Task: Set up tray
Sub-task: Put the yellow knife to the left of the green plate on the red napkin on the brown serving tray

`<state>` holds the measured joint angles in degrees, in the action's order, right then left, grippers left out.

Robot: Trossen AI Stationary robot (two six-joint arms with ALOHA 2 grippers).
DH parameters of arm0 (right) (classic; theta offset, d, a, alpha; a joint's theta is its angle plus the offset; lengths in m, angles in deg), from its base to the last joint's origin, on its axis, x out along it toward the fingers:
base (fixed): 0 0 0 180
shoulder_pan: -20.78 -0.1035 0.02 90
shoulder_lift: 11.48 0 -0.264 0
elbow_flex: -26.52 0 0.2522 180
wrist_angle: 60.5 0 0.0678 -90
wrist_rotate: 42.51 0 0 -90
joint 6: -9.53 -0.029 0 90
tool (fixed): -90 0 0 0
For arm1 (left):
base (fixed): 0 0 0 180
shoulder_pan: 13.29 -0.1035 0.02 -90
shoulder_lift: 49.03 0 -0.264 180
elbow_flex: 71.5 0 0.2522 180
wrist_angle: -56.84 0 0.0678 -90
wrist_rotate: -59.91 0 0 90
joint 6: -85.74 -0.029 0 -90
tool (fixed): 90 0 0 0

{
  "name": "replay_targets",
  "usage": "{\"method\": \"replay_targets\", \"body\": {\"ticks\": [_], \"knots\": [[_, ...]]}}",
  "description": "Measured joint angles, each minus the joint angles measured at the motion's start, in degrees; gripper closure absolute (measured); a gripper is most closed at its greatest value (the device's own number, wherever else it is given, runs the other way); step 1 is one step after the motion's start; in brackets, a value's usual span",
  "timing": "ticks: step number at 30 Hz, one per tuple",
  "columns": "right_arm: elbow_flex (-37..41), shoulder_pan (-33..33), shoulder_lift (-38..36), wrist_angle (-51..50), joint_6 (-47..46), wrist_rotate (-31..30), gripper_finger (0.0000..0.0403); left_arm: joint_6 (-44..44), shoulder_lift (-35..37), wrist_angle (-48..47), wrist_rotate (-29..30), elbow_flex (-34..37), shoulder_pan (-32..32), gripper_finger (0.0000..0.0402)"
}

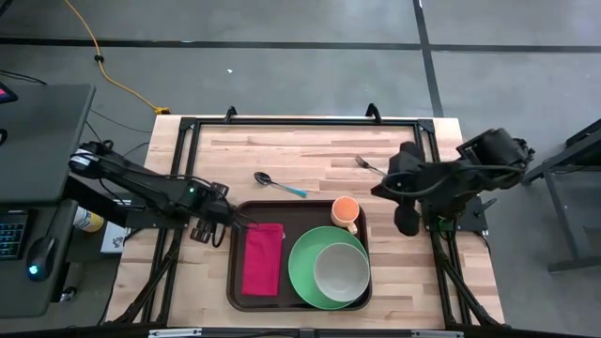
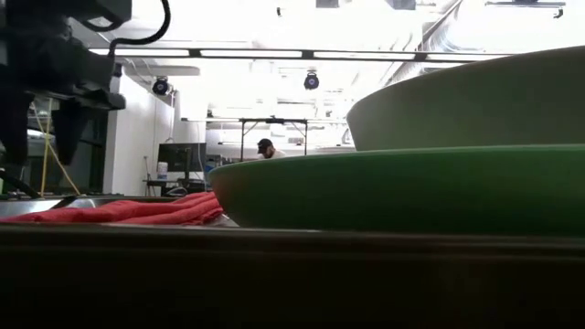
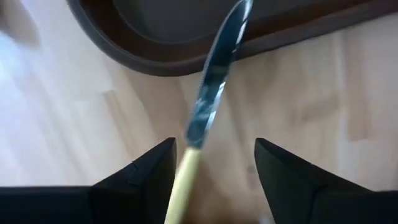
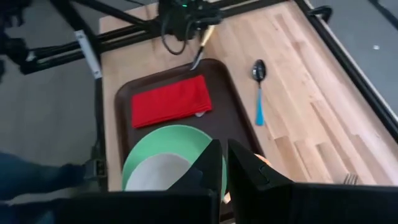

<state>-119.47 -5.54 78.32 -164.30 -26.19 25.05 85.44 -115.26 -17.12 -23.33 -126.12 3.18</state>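
The tray [image 1: 299,300] sits at the table's near middle. The left gripper [image 3: 211,168], jaws spread, has a knife [image 3: 214,93] below them, not yet grasped, blade over the rim. The right gripper [image 4: 225,163] is closed, empty.

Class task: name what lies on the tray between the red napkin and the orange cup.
Nothing: in the high view, only bare tray floor separates the red napkin from the orange cup.

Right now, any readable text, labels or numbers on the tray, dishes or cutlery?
None readable.
tray, red napkin, green plate, bowl, orange cup: plain, no print.
knife, spoon, fork: no markings visible.
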Motion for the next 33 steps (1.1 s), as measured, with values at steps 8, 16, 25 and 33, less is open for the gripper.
{"method": "replay_targets", "body": {"ticks": [8,16,25,33], "knots": [[0.00,-2.97,-2.27,0.02,0.22,0.72,0.0402,-9.72,-7.31,-3.96,0.01,1.01,-0.02,0.0153],[0.00,-5.00,-2.12,0.04,1.09,0.11,0.0402,-9.57,-9.05,-2.38,0.65,1.13,-5.10,0.0153],[-0.02,-6.12,-2.14,0.02,0.67,-1.00,0.0402,-11.57,-9.07,-0.52,-1.09,1.16,-13.56,0.0153],[-0.01,-6.10,-2.14,0.02,0.45,-1.01,0.0402,-14.46,-9.06,-0.35,-4.87,1.16,-13.84,0.0153]]}}
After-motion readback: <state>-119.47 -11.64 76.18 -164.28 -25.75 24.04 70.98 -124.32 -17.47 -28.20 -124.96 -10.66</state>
